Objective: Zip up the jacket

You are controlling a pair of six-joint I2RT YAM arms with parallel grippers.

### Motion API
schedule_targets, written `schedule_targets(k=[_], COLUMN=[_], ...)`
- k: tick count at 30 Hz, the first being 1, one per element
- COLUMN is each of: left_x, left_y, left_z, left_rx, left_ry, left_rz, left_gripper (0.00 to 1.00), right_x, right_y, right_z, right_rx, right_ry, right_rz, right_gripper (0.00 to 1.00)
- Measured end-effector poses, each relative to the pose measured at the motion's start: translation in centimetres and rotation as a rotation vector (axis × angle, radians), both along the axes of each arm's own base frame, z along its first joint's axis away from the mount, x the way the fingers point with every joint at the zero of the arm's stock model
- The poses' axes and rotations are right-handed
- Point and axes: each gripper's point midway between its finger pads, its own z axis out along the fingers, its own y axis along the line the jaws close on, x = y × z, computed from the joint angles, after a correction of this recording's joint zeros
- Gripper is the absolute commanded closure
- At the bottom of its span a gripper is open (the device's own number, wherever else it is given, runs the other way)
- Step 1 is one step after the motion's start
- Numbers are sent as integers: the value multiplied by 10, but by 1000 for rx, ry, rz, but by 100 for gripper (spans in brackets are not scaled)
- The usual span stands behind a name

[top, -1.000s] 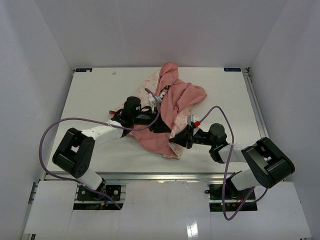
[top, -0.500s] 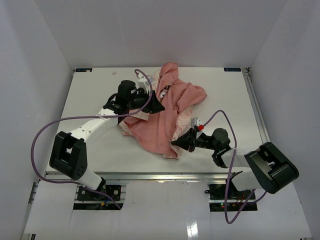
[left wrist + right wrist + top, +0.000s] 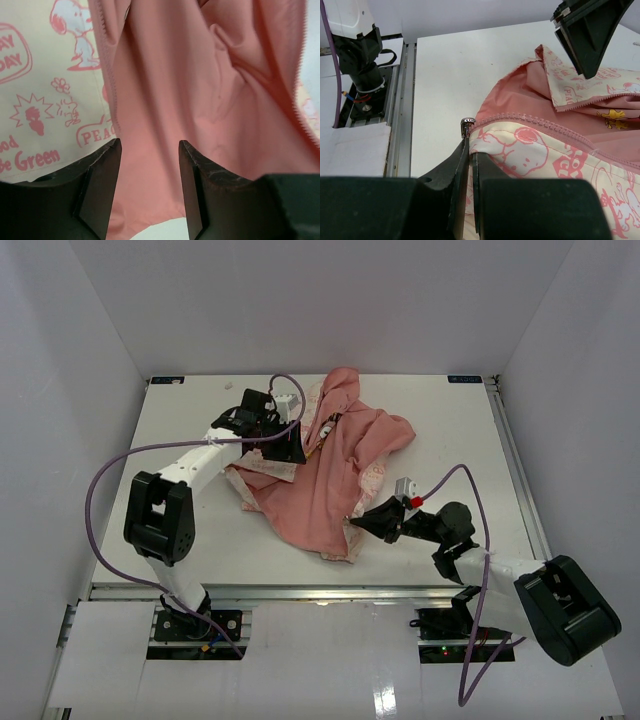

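"Be Green" on the jacket (image 3: pixel 165 90)

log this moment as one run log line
jacket: crumpled on table, unzipped | left gripper: open over pink lining | right gripper: shut on jacket hem by metal zipper end

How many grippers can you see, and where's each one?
2. The left gripper is open over the jacket's pink lining at its far left; the right gripper is shut on the near edge beside the zipper end. Neither is hidden.
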Motion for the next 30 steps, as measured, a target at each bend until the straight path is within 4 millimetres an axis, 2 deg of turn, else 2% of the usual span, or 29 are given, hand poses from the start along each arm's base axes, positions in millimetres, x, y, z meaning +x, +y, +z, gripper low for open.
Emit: schedule_targets(k=[6, 12, 23, 27, 30], left_x=[-7, -6, 6, 6, 6], left_y=[12, 21, 19, 19, 19], left_z=[-34, -47, -75, -89, -96], left_rx=[94, 160, 255, 320, 364], left_ry=[84, 97, 103, 99, 86], left_rz=[20, 50, 73, 96, 109], left_gripper=[41, 41, 43, 47, 56], right_x=[-1, -3, -2, -2, -2], right_y=[-1, -2, -2, -2, -2], right_z=[-2, -8, -11, -11, -11], right_rx=[-7, -17, -24, -24, -24], right_ry=[0, 11, 11, 10, 10], right_rz=[-4, -4, -5, -5, -5], right_gripper=[92, 92, 92, 92, 92])
